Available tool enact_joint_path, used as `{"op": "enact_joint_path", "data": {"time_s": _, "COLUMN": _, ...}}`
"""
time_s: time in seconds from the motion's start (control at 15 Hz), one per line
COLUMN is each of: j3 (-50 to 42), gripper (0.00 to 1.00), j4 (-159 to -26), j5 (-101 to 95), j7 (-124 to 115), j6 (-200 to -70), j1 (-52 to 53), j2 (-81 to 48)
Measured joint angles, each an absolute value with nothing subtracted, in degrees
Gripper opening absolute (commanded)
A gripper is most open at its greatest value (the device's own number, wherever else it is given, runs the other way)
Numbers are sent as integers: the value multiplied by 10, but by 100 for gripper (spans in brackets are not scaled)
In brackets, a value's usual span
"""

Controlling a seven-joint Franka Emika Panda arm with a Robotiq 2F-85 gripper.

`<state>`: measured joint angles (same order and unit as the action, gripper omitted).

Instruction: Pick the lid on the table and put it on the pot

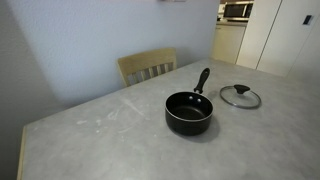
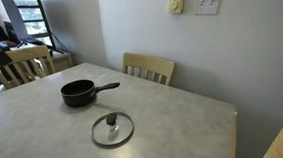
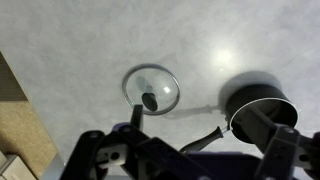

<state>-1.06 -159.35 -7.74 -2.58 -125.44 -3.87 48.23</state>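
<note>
Through the wrist view I had the lid point(image 3: 152, 88) on the left. It lay flat on the counter point(image 3: 70, 40), knob up, well in from the counter's edge. To its right sat the pot point(image 3: 258, 105), near the lid but not touching it. My hand point(image 3: 190, 152) hung above them both, fingers spread wide, gripping nothing. The pot's handle pointed toward the counter edge by the chair point(image 1: 147, 66).

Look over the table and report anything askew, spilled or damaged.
Nothing stands out. The lid lies flat, knob up, beside the pot and apart from it; the pot stands upright and empty. The table shows only faint whitish scuffs.
</note>
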Motion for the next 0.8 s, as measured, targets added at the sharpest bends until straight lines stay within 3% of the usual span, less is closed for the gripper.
{"op": "enact_joint_path", "data": {"time_s": 0.4, "j3": -56, "gripper": 100, "j4": -1593, "j5": -81, "j7": 41, "j6": -1302, "j1": -40, "j2": 381}}
{"op": "enact_joint_path", "data": {"time_s": 0.8, "j3": -53, "gripper": 100, "j4": -1591, "j5": -77, "j7": 39, "j6": -1301, "j1": -40, "j2": 391}}
